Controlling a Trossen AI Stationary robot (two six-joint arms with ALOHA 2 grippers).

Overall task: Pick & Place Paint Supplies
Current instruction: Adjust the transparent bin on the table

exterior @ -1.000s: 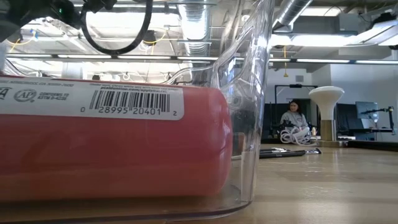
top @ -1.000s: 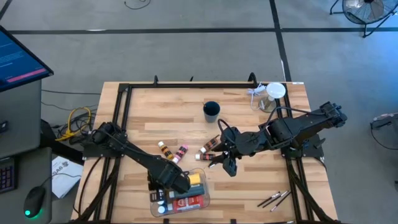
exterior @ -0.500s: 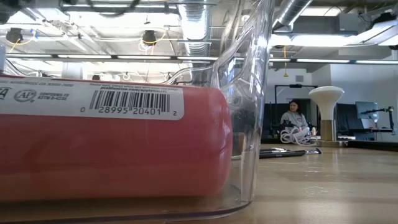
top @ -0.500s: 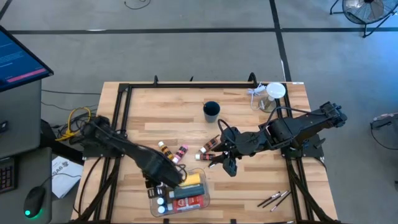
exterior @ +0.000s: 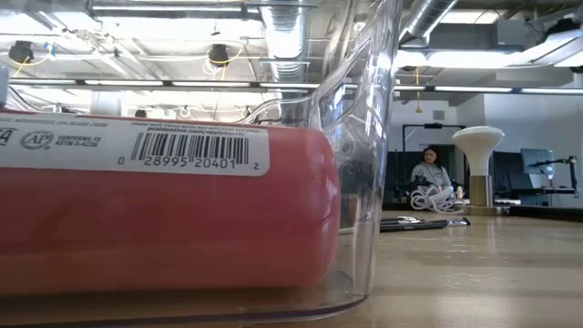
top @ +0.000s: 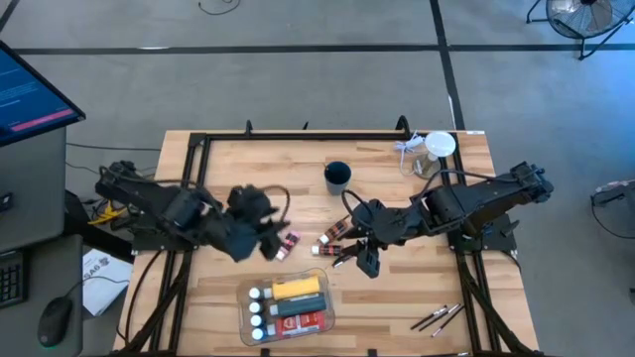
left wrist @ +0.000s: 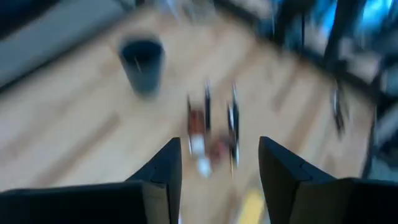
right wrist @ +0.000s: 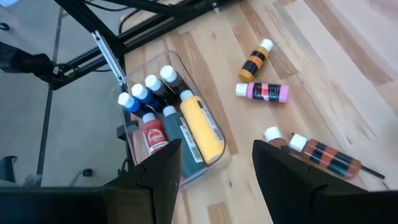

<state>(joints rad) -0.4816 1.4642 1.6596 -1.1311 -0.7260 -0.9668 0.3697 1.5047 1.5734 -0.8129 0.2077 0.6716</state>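
Paint supplies sit packed in a clear bin [top: 327, 315] at the near edge: yellow bottle [top: 300, 288], white-capped bottles [right wrist: 152, 84], red tube [exterior: 164, 214] with barcode 28995 20401. Farther off, both the left gripper [top: 270, 241] and the right gripper [top: 359, 260] hover parted, holding nothing, near loose tubes [top: 288, 243].

Light is bright and even, falling from overhead: in the low view, ceiling strip lights [exterior: 155, 11] glare white above the pipes. Seen from above, the tabletop [top: 258, 178] is evenly lit, with only soft, short shadows beside the arms and the small bottles. The low view is filled by a clear container wall [exterior: 364, 137] pressed close to the lens, which bends and smears the room behind it and carries bright reflections; the red bottle [exterior: 164, 219] inside it looms large. The left wrist view is heavily streaked with motion blur, the dark cup [left wrist: 142, 62] and everything around it smeared. The right wrist view is sharp.
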